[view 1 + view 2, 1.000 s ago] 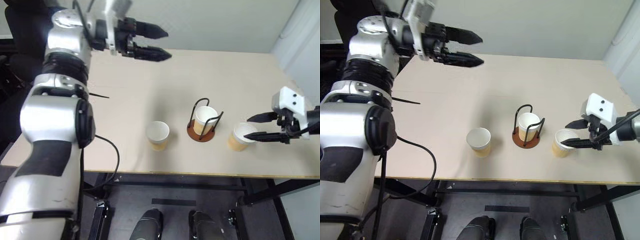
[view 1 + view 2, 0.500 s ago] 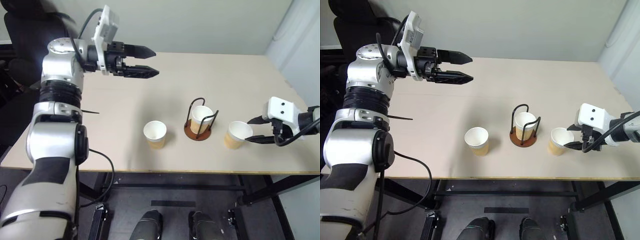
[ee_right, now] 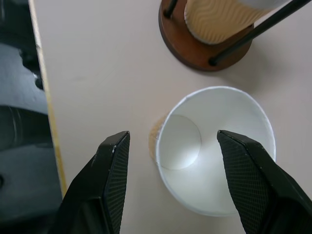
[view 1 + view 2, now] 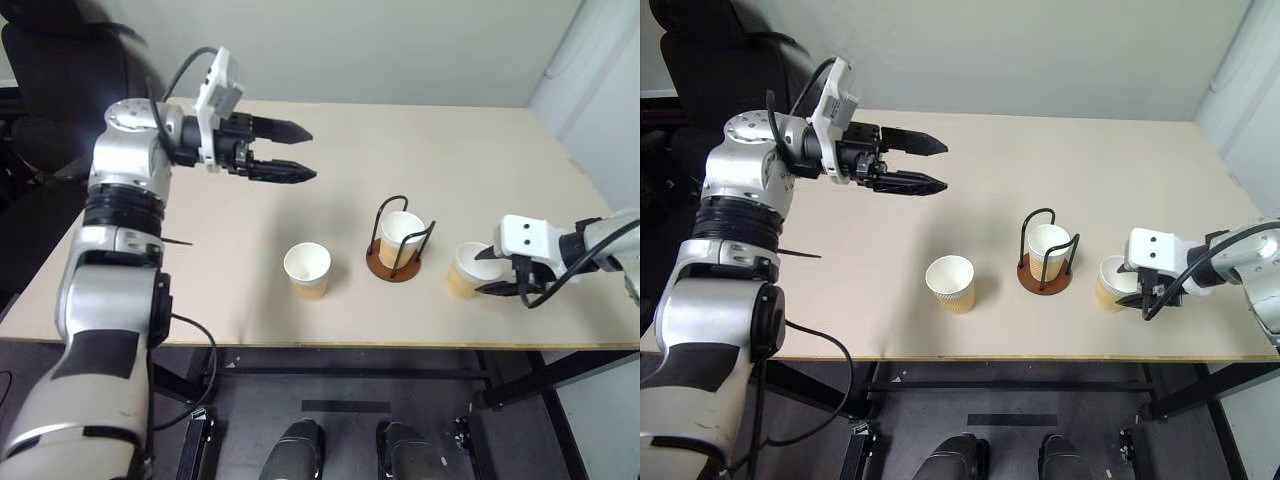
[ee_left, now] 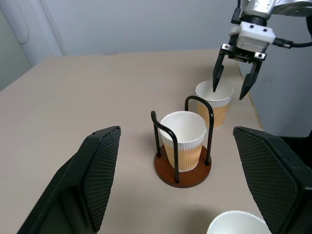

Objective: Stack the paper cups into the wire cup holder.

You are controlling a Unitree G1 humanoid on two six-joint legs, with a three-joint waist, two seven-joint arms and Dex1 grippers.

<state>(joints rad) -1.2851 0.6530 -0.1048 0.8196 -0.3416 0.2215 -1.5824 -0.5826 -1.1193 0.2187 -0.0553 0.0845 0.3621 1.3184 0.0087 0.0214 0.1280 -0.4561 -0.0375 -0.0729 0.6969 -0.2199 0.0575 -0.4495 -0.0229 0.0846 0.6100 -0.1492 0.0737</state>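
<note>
Overhead, a pale beige bench (image 4: 450,150) spreads across the head views, with a black office chair (image 4: 60,70) standing off its far left corner. Next in size, the left gripper (image 4: 305,152) hangs well above the bench's far left part, its jaws wide apart with nothing between them, pointing across toward the right side. Near the front right edge, the right gripper (image 4: 487,270) angles downward over the rightmost paper cup (image 4: 467,270), its jaws partly open; in the left wrist view one black finger (image 5: 217,75) dips over the cup's open mouth while the other sits outside its rim, and whether either touches the cup cannot be told. That cup stands upright on the bench, just beside the wire cup holder (image 4: 397,240). The holder, a reddish-brown disc with black wire loops rising from it, sits near the middle of the bench's front half and already carries the middle paper cup (image 4: 400,235), upright between the loops. To the holder's left, apart from it, the leftmost paper cup (image 4: 307,270) stands alone and upright, mouth up, close to the front edge. All three cups show tan-yellow sides and white interiors.
</note>
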